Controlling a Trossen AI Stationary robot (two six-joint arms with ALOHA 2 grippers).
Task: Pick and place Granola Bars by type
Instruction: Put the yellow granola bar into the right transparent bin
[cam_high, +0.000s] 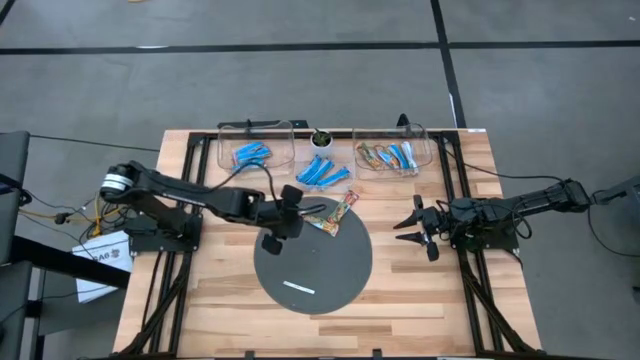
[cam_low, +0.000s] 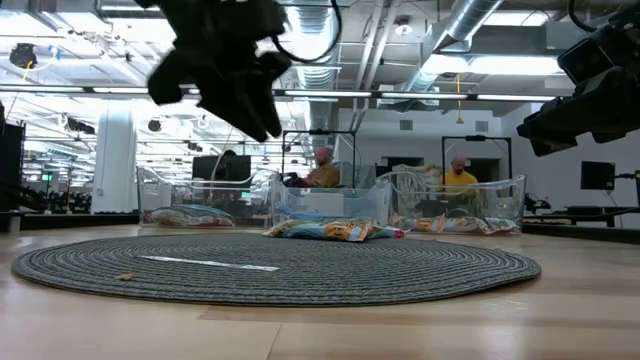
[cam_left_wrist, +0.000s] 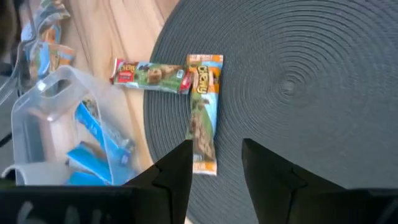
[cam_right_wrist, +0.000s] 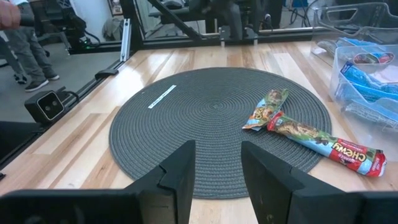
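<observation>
High view: left gripper (cam_high: 283, 213) hangs over round dark mat (cam_high: 312, 268), fingers apart, nothing between them. Two bars (cam_high: 336, 214) lie touching at mat's far edge, one tan-and-red (cam_left_wrist: 151, 74), one orange-and-blue (cam_left_wrist: 203, 112). Right gripper (cam_high: 415, 226) waits off mat's right side, fingers apart, empty. Three clear bins at table's far edge: left (cam_high: 256, 150) with blue bars, middle (cam_high: 322, 168) blue bars, right (cam_high: 392, 152) mixed bars.

Two tan Granola Bars (cam_high: 334, 213) touching at the mat's edge, others in bins
</observation>
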